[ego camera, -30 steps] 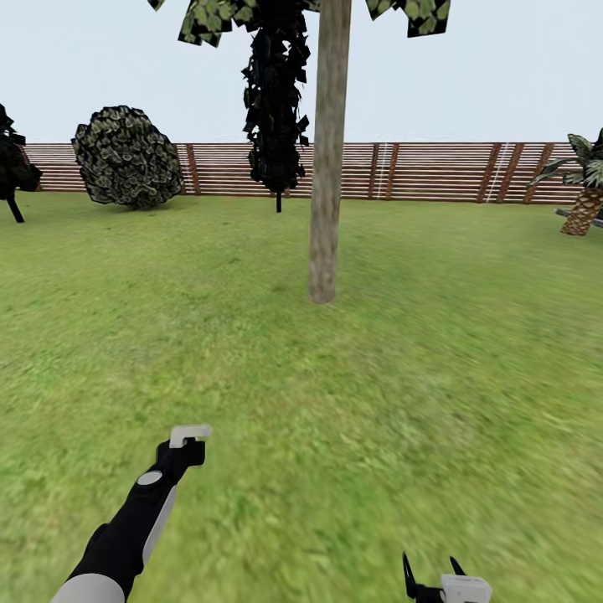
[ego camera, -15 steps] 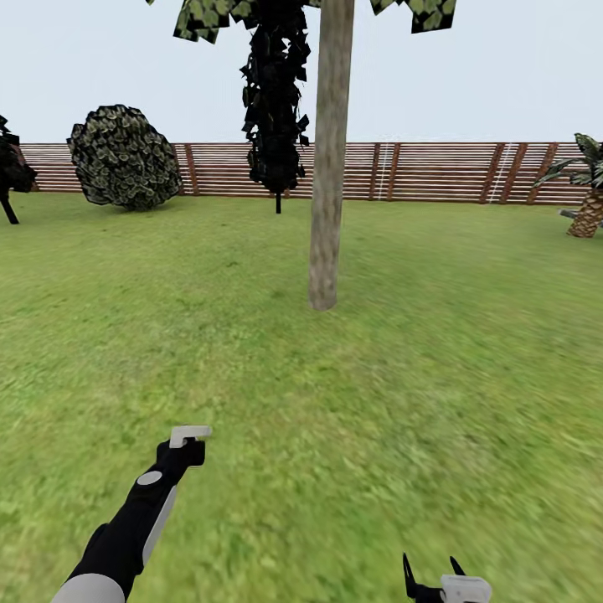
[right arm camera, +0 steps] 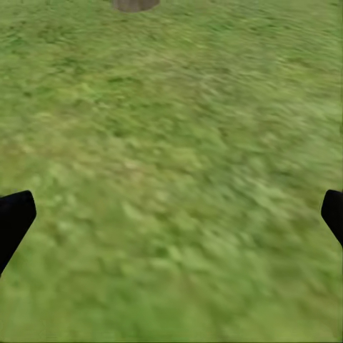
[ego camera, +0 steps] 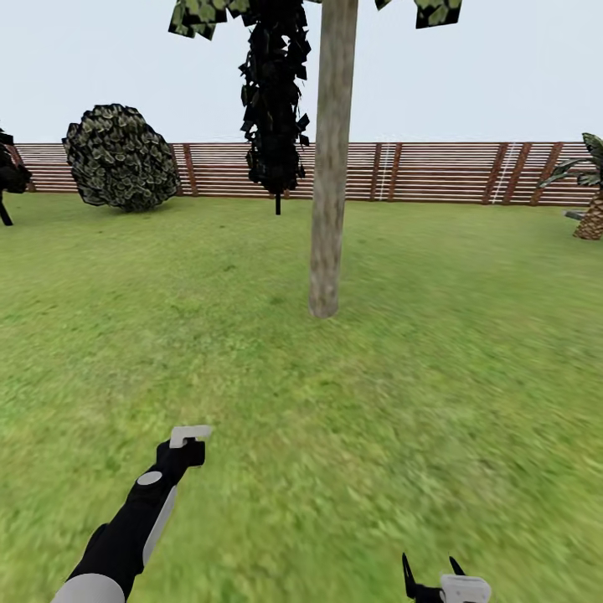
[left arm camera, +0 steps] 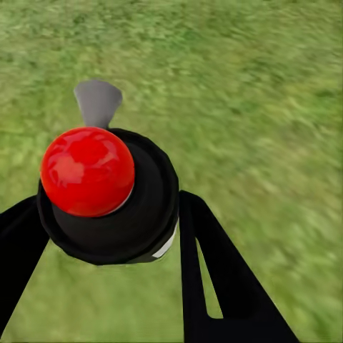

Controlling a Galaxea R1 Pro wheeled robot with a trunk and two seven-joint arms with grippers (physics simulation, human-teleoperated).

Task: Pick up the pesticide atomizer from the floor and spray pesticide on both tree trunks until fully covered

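Left tool [left arm camera: 107, 236] is gripping the pesticide atomizer [left arm camera: 107, 193] around its rigid, seemingly light body, right tool [right arm camera: 171, 214] spread empty, tree trunk [ego camera: 331, 159] at twelve o'clock.

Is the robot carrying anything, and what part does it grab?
Yes: the left gripper clamps the pesticide atomizer around its dark round body, red top showing. The right gripper is open, holding nothing.

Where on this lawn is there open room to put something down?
Open grass lies between the two grippers and the tree trunk, and on the lawn right of it toward the fence. It gets crowded at the fence line, by the round bush and palm.
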